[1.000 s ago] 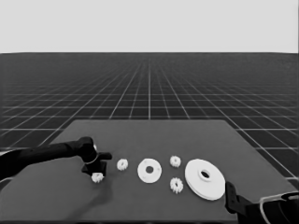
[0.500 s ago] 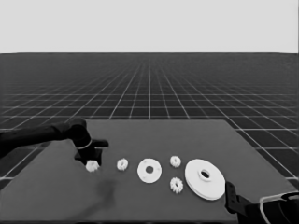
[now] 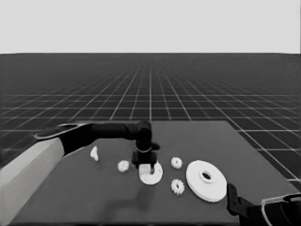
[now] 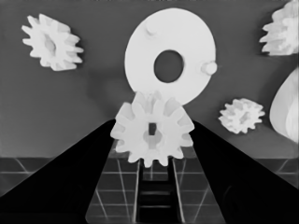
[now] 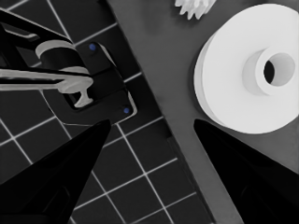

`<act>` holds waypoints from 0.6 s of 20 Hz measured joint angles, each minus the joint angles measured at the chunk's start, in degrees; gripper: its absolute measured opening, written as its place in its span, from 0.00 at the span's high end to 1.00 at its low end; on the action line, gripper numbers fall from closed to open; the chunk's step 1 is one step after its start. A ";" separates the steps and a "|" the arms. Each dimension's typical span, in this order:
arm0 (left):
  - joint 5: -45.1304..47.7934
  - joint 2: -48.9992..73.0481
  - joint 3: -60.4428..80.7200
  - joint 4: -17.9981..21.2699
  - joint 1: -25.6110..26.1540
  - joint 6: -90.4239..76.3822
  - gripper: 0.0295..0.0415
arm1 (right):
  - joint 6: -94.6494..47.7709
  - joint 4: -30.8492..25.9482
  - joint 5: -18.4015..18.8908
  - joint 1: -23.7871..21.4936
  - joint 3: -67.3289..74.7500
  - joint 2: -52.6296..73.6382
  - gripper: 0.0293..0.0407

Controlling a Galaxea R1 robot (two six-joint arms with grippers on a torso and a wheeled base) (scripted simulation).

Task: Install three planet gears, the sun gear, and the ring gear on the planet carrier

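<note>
My left gripper [image 3: 146, 165] is shut on a small toothed gear [image 4: 153, 133] and holds it just over the near rim of the planet carrier [image 3: 155, 177], the smaller round part, whose two small pegs and centre hole show in the left wrist view [image 4: 187, 42]. Three more small gears lie loose around it [image 3: 123, 165] [image 3: 176, 162] [image 3: 178, 186]. To the right lies the ring gear [image 3: 206, 180], the larger round part. My right gripper [image 5: 152, 123] stands open past the table's near right corner, with the ring gear [image 5: 233, 93] close by on the table.
A thin white piece [image 3: 94, 153] lies left of the gears. The left arm's pale grey part [image 3: 28, 174] fills the lower left corner. Dark machinery with blue lights [image 5: 100, 88] sits off the table's edge.
The left gripper lifted a gear from the table's left end and carried it right, to over the smaller round part. The thin white piece now shows uncovered. The right arm has not moved.
</note>
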State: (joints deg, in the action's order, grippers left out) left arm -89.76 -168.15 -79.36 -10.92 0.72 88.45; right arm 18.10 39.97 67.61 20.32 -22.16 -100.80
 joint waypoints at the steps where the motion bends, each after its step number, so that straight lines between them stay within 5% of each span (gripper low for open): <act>1: 0.35 -0.38 -1.72 -4.14 3.87 -1.30 0.86 | 0.00 0.00 0.00 0.00 0.00 0.00 0.19; 4: 1.40 -1.03 -4.89 -8.63 8.79 -3.49 0.86 | 0.00 0.00 0.00 0.00 0.00 0.00 0.19; 10: 1.77 -1.24 -5.81 -9.67 9.76 -4.09 0.86 | 0.00 0.00 0.00 0.00 0.00 0.00 0.19; 12: 1.79 -1.25 -5.83 -9.70 9.78 -4.10 0.36 | 0.00 0.00 0.00 0.00 0.00 0.00 0.19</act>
State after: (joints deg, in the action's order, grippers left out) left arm -87.97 -169.40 -85.19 -20.62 10.51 84.35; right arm 18.10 39.97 67.61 20.32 -22.16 -100.80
